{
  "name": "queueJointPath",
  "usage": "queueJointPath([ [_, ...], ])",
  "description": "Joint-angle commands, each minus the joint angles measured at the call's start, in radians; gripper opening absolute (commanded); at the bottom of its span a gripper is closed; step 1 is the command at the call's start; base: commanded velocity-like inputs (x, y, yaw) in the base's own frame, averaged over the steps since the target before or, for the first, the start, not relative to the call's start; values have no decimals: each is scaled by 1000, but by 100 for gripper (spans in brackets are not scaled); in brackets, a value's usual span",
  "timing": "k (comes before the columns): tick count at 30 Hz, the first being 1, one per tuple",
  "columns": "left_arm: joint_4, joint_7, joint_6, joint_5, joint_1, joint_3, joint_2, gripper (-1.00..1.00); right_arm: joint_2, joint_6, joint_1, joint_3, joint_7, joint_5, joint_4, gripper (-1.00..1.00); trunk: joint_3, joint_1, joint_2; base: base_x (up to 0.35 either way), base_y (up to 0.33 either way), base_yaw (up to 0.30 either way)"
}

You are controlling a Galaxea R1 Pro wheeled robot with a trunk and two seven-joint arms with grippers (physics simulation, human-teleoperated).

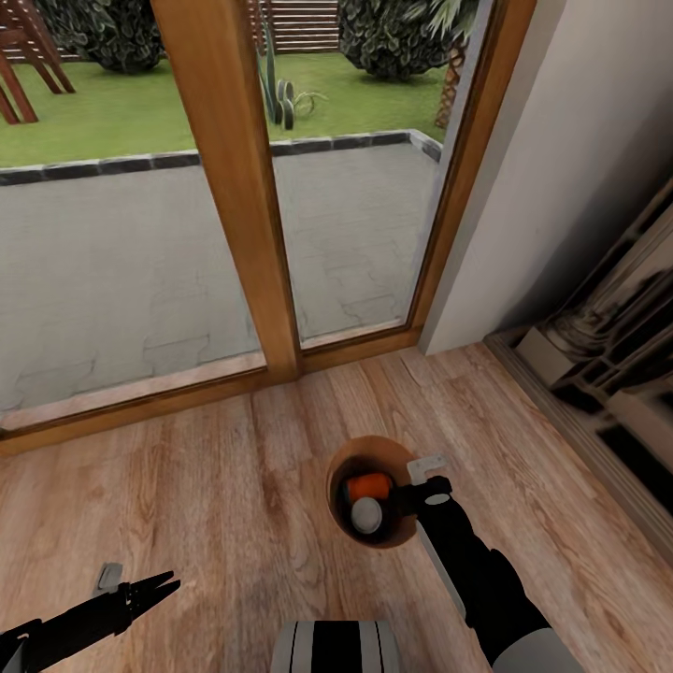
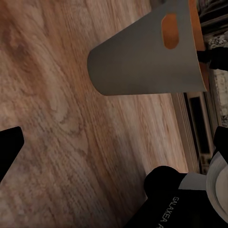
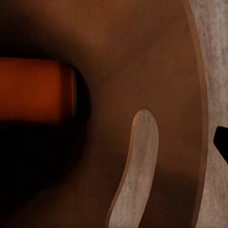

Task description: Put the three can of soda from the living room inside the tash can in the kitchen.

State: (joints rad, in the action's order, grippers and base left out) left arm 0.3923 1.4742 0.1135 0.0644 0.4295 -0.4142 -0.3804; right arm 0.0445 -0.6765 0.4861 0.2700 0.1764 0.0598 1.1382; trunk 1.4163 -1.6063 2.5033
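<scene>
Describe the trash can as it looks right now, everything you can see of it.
The trash can stands upright on the wood floor near the glass door, a small round tapered bucket, pale grey outside, glossy brown inside, with an oval handle cutout in its wall. Inside lie an orange soda can and another can showing its pale top. The right gripper sits at its rim.

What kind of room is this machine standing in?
Probably a ground-floor room of a house, at its garden edge: a light wood floor, tall wood-framed glass doors giving onto a paved patio and lawn, and a small bin with an orange can inside.
</scene>
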Motion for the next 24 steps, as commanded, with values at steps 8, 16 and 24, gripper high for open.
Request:
queueJointPath([
  [8, 0, 1, 0, 0, 0, 0, 0, 100, 0, 0, 0, 0, 0, 0, 0, 100, 0, 0, 0, 0, 0, 0],
  [16, 0, 1, 0, 0, 0, 0, 0, 100, 0, 0, 0, 0, 0, 0, 0, 100, -12, 1, -1, 0, 0, 0],
  [24, 0, 0, 0, 0, 0, 1, 0, 100, 0, 0, 0, 0, 0, 0, 0, 100, -43, 5, -3, 0, 0, 0],
])
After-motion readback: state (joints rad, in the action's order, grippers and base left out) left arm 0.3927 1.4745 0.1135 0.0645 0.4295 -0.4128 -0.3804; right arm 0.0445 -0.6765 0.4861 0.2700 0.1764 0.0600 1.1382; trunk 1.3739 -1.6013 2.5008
